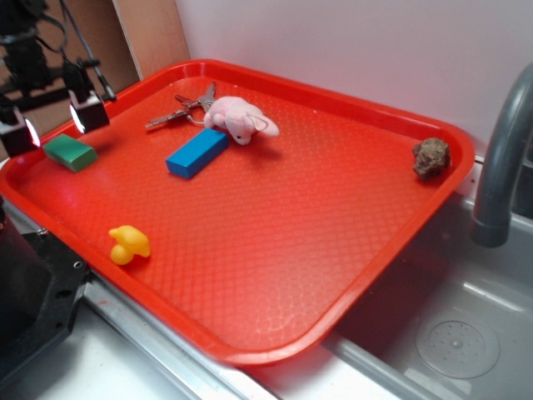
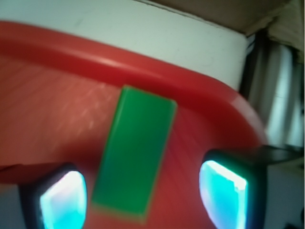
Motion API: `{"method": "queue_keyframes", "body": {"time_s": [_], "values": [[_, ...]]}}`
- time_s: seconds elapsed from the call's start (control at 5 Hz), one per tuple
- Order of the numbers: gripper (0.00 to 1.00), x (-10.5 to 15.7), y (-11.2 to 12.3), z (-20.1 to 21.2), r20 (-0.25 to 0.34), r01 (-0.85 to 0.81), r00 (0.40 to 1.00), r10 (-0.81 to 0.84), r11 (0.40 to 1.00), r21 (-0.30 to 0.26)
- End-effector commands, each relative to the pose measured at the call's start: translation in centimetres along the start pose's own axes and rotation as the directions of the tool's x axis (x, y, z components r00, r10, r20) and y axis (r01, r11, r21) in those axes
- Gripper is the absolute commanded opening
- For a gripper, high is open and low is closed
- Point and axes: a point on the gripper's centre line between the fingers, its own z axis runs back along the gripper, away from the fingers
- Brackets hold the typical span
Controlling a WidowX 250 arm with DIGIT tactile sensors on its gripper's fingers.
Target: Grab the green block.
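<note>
Closest to the exterior camera, a small yellow rubber duck [image 1: 129,244] sits near the front left edge of a red plastic tray [image 1: 333,250]. Farther back, at the tray's far left corner, the green block [image 1: 70,152] lies flat on the textured surface, close to the raised rim. Just above it hangs the end effector [image 1: 55,127], its two fingers spread apart and released, one on each side of the block and not touching it. From the wrist view the green block [image 2: 135,150] runs lengthwise between the two glowing fingertips [image 2: 223,193], with clear red tray surface showing on both sides of it, and the tray's curved rim [image 2: 143,67] passes just beyond its far end. Toward the middle of the tray a longer blue block [image 1: 196,152] lies at an angle, its far end just beside a pink plush toy [image 1: 239,117], which rests against a bunch of keys [image 1: 179,111]. Well apart, at the far right corner, sits a brown rock [image 1: 430,157]. Beside the tray on the right a grey faucet [image 1: 500,158] rises over a metal sink [image 1: 454,333].
</note>
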Motion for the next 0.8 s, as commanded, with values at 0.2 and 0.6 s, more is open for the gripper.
{"method": "queue_keyframes", "body": {"time_s": [0.2, 0.6], "values": [[0.0, -0.5, 0.0, -1.1, 0.054, -0.132, 0.99, 0.13, 0.991, 0.032], [0.0, -3.9, -1.0, 2.4, 0.126, 0.046, 0.991, -0.043, 0.999, -0.021]]}}
